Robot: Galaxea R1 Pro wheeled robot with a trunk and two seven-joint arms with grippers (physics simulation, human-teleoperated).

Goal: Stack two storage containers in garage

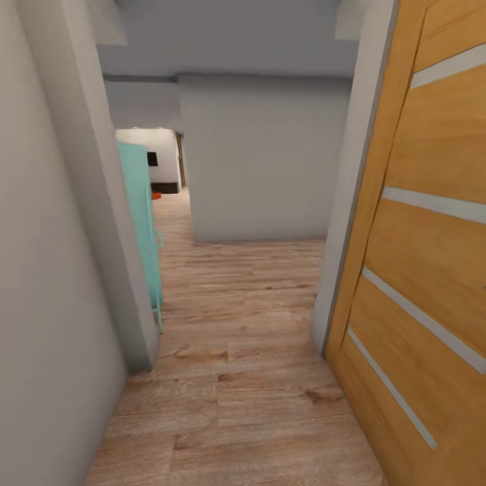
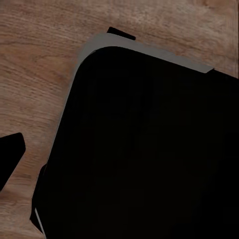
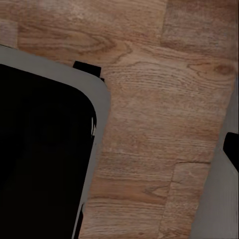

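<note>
I am in a narrow hallway with a light wood plank floor point(image 1: 243, 378). Far down the passage, past the left corner, a small orange-red patch point(image 1: 156, 196) lies on the floor; it is too small to say whether it is one of the storage containers. In the left wrist view a dark sliver point(image 2: 10, 159) pokes in at the picture's edge, perhaps a fingertip. A similar dark piece point(image 3: 231, 149) sits at the edge of the right wrist view. Neither shows how the jaws stand. Both wrist views look down on my black base point(image 2: 149, 149) point(image 3: 40, 159) over the planks.
A wooden door point(image 1: 418, 270) with pale stripes stands open close on my right. A white wall corner point(image 1: 101, 223) is close on my left, with a teal panel point(image 1: 143, 223) behind it. A white wall point(image 1: 263, 162) blocks straight ahead; the passage continues to its left.
</note>
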